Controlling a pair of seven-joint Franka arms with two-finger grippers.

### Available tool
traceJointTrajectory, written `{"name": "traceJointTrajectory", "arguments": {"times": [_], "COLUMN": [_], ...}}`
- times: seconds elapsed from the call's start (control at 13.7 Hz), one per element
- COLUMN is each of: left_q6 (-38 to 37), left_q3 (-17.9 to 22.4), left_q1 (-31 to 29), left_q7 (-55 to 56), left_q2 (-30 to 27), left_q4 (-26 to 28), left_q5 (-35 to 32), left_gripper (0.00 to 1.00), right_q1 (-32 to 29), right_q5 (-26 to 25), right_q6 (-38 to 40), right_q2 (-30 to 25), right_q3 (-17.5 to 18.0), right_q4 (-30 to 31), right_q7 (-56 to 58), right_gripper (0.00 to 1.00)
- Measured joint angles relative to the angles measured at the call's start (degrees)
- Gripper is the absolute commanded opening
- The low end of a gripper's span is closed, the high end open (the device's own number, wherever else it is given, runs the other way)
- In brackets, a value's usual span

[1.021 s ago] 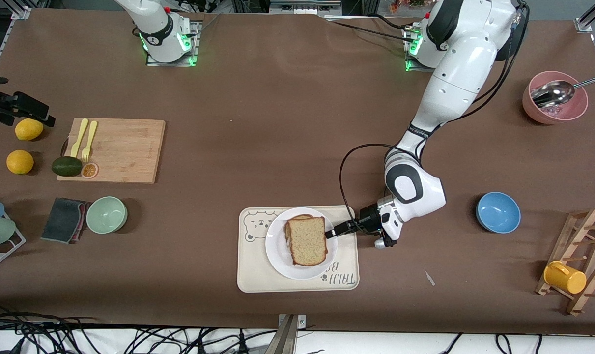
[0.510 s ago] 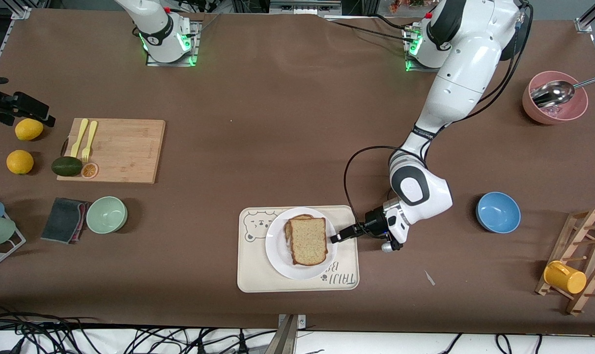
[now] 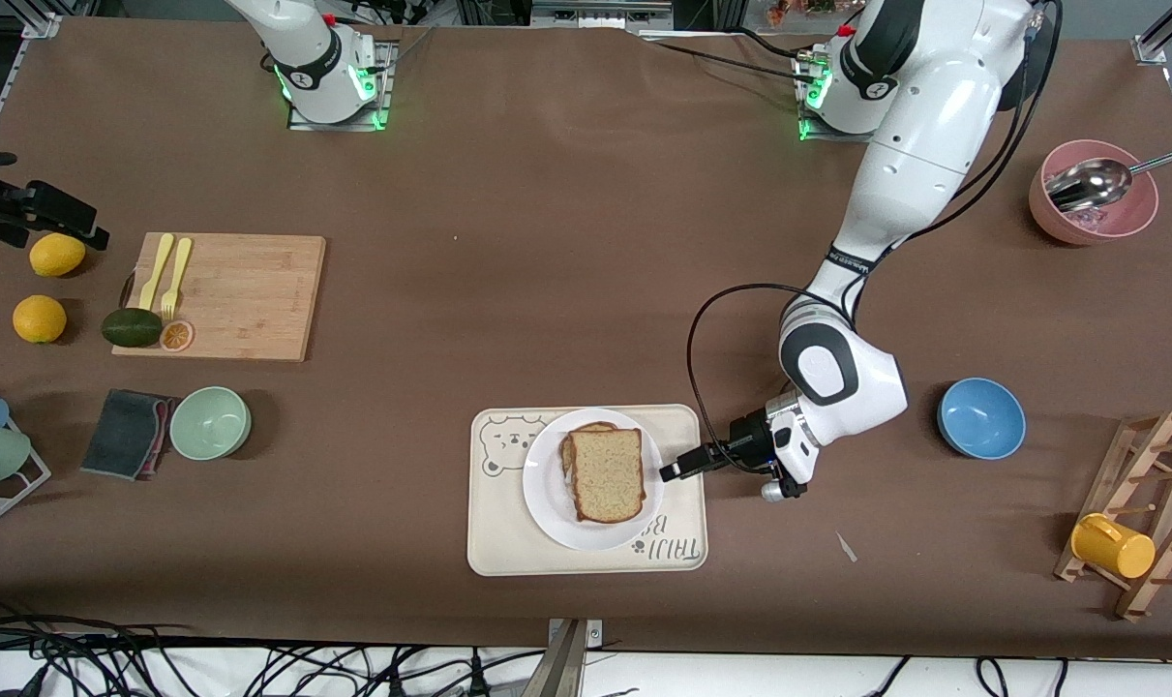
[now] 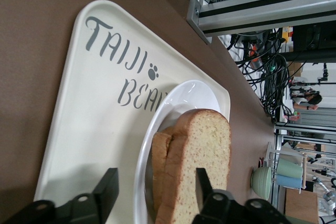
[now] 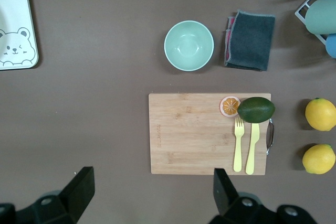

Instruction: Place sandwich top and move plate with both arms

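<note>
L tool (image 3: 670, 472) back off sandwich top (image 3: 607, 473)

The right tool (image 5: 149, 195), fingers spread, hangs over a cutting board (image 5: 194, 132) bearing a yellow fork and knife.

Left end effector (image 3: 671, 471) low, fingers (image 4: 107, 188) spread, empty; right end effector (image 5: 152, 190) raised, spread, arm waiting.

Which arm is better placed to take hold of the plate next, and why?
Left. The left gripper hangs open over the tray beside the plate, which holds the sandwich top. The right gripper is open high above the cutting board.
</note>
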State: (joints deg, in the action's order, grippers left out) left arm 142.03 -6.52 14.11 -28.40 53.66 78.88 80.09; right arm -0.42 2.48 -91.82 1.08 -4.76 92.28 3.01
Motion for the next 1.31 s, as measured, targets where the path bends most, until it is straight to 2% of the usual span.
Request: {"name": "traceJointTrajectory", "arguments": {"times": [0.36,0.8,1.09,1.31], "left_q6": [-0.2,-0.2,-0.4,-1.0], "left_q3": [0.1,1.3,2.2,4.0], "left_q1": [-1.3,-1.7,-3.3,-3.7], "left_q7": [9.2,14.9,16.8,17.0], "left_q2": [-4.1,-9.7,-12.5,-15.2], "left_q4": [1.7,8.0,10.7,13.7], "left_q5": [-13.9,-28.3,-32.9,-39.8], "left_gripper": [1.0,1.0,1.0,1.0], "right_q1": [0.0,0.0,0.0,0.0], "right_q5": [0.0,0.0,0.0,0.0], "right_q6": [0.0,0.0,0.0,0.0], "right_q2": [0.0,0.0,0.0,0.0], "right_q3": [0.0,0.0,0.0,0.0], "right_q4": [0.0,0.0,0.0,0.0], "right_q7": [0.0,0.0,0.0,0.0], "right_gripper": [1.0,1.0,1.0,1.0]}}
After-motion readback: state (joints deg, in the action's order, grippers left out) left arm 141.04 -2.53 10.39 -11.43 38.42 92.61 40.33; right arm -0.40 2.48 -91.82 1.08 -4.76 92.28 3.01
